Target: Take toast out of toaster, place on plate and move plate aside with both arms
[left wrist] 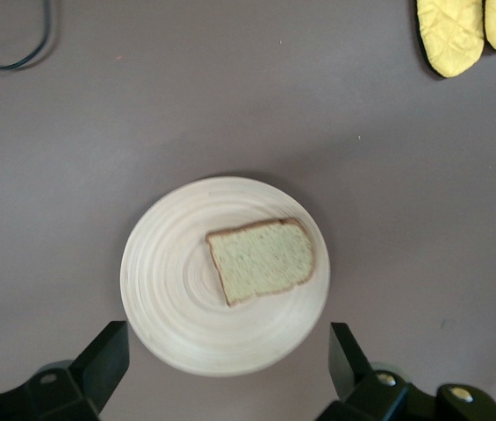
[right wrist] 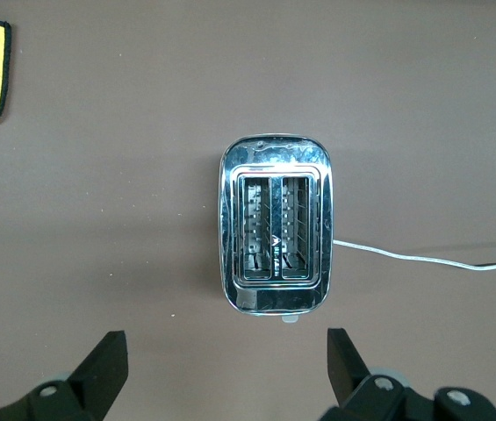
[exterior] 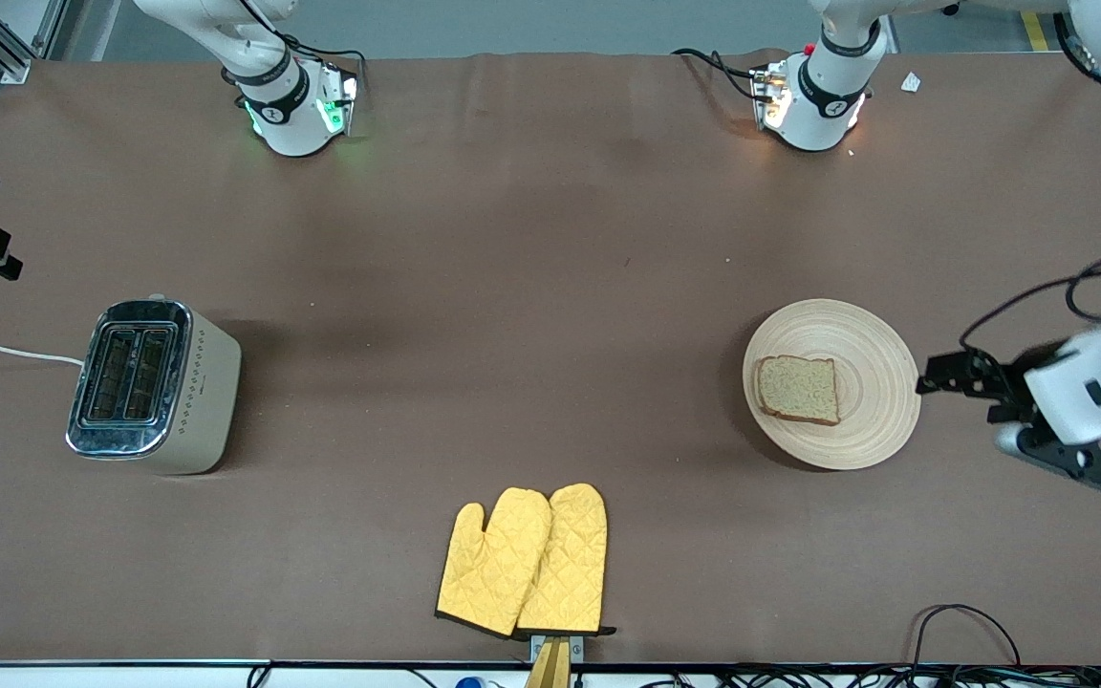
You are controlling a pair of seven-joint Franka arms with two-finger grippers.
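The toast (exterior: 798, 389) lies flat on the round pale wooden plate (exterior: 880, 354), toward the left arm's end of the table. My left gripper (exterior: 929, 380) is open and empty, high above the table near the plate on the side toward the left arm's end, not touching it. In the left wrist view the plate (left wrist: 173, 281) and toast (left wrist: 261, 260) show between the spread fingers of the left gripper (left wrist: 226, 351). My right gripper (right wrist: 226, 346) is open and empty, up over the table beside the toaster (right wrist: 274, 224). It is partly in the front view, at the left edge.
The steel toaster (exterior: 154, 387) stands toward the right arm's end, slots empty, its white cord (right wrist: 423, 259) trailing off. Two yellow oven mitts (exterior: 524, 561) lie near the table's front edge, also showing in the left wrist view (left wrist: 463, 31).
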